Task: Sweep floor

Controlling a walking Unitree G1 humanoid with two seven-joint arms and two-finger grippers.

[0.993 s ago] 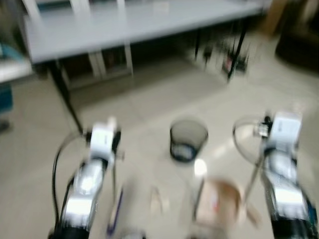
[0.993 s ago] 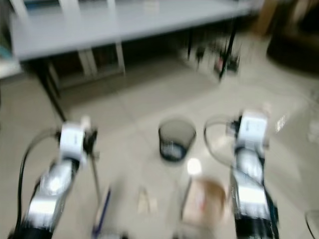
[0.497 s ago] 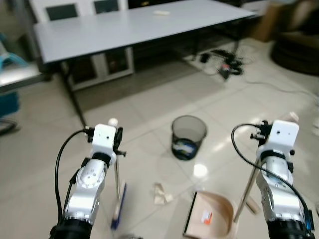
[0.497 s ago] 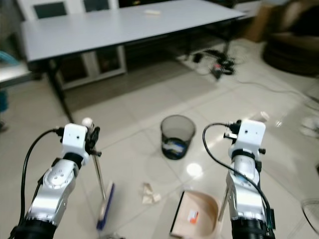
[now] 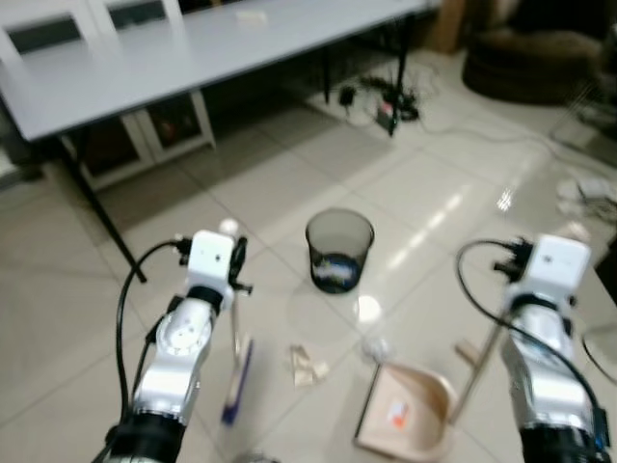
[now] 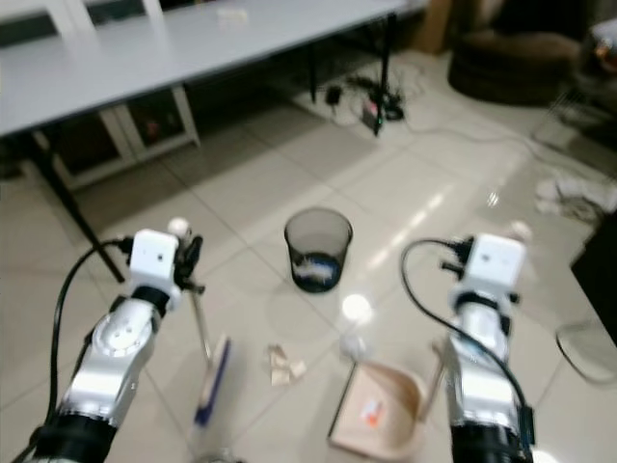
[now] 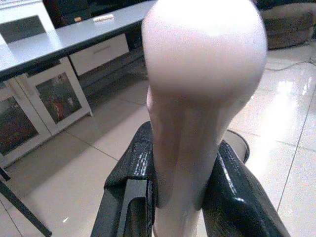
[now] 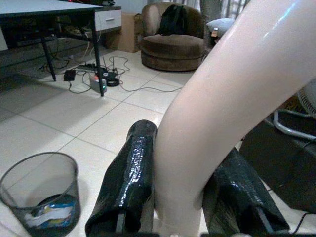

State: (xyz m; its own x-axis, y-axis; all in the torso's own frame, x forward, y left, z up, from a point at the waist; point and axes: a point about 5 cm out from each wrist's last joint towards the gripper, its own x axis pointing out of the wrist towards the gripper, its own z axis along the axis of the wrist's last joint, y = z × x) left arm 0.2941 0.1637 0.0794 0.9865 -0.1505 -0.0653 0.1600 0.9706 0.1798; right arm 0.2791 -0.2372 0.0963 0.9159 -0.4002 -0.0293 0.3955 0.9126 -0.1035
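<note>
My left gripper (image 7: 180,173) is shut on the pale pink broom handle (image 5: 234,328), just below its rounded top. The blue broom head (image 5: 237,378) rests on the tiled floor by my left arm. My right gripper (image 8: 181,190) is shut on the pale dustpan handle (image 5: 479,371). The beige dustpan (image 5: 415,410) lies on the floor at the lower centre with an orange sticker on it. A crumpled paper scrap (image 5: 307,365) lies between broom head and dustpan. A black mesh bin (image 5: 338,249) with litter inside stands beyond them.
A long grey table (image 5: 193,53) on black legs (image 5: 106,227) spans the back, white cabinets behind it. Cables and a power strip (image 5: 386,104) lie beneath its right end. A brown armchair (image 5: 525,58) stands far right, a fan base (image 6: 586,352) at the right edge.
The whole view has shifted, so the camera has moved; table and bin now sit further left. Both grippers keep their hold on broom and dustpan.
</note>
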